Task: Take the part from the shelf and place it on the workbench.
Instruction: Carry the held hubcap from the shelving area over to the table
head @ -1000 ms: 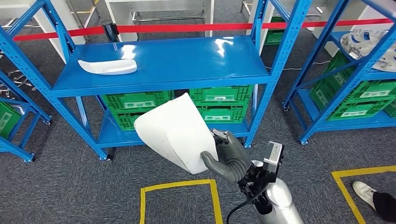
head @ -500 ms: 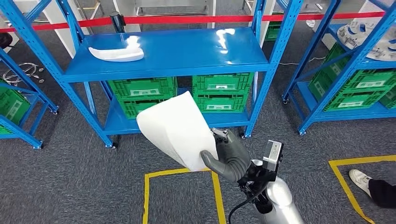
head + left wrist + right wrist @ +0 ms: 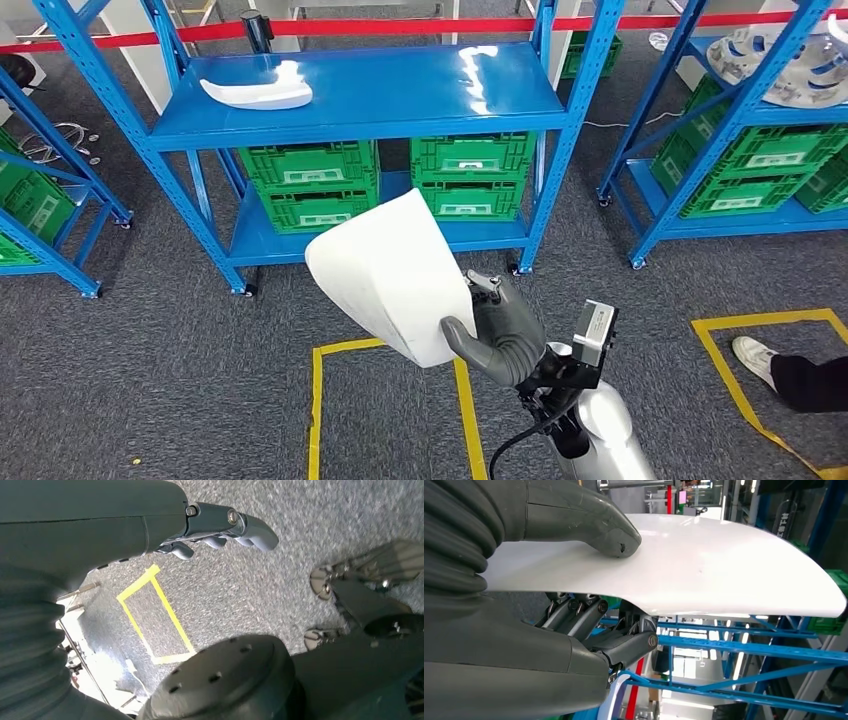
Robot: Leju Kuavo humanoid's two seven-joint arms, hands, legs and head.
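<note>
Currently the right hand [image 3: 503, 335] grips the white part [image 3: 390, 277] by one edge, thumb [image 3: 589, 522] pressed on the top face and the darker fingers [image 3: 589, 615] curled under it (right wrist view shows the clamp plainly). Part is held up off the floor, tilted, in front of the blue shelf [image 3: 360, 100], well apart from it. A second white part [image 3: 258, 94] lies on the shelf's top deck near its left end. Green crates [image 3: 312, 182] sit on the lower deck. Yellow tape square [image 3: 318, 400] on the grey carpet right below the held part. Left hand [image 3: 220, 527] hangs over the carpet, holding nothing, fingers curled in loosely. A person's shoe [image 3: 752, 355] stands at the far right, by another yellow outline.
</note>
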